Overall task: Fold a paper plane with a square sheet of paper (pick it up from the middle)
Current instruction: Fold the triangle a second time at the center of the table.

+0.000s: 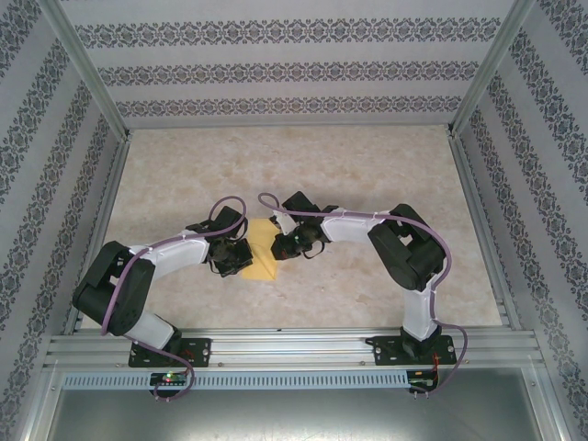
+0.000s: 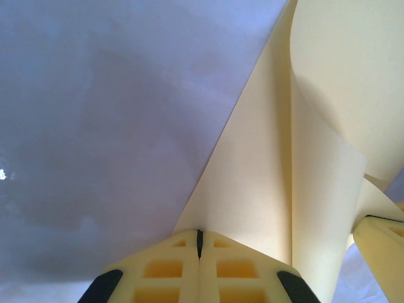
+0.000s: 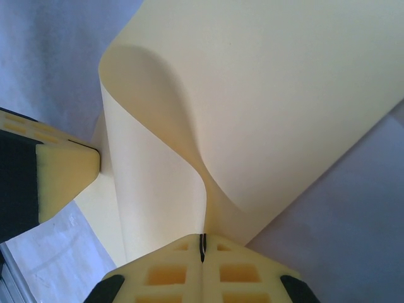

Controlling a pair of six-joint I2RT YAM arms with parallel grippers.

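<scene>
The square sheet of paper [image 1: 263,248] is plain yellow and lies mid-table between both grippers. My right gripper [image 1: 292,242] is shut on one edge of it. In the right wrist view that pinched edge rises from the gripper [image 3: 202,240] and the sheet [image 3: 265,95] curls over in a loose roll. My left gripper [image 1: 230,256] is shut, with the sheet pinched between its tips. In the left wrist view the gripper [image 2: 199,235] grips the flat part of the sheet [image 2: 252,183]. The paper plane is out of view.
The tabletop [image 1: 303,165] is pale marble-patterned, with aluminium rails [image 1: 294,342] along the near edge and patterned walls on three sides. One fingertip of the right gripper [image 2: 382,249] shows at the left wrist view's lower right. The left gripper's fingers pinch the sheet's flat layer.
</scene>
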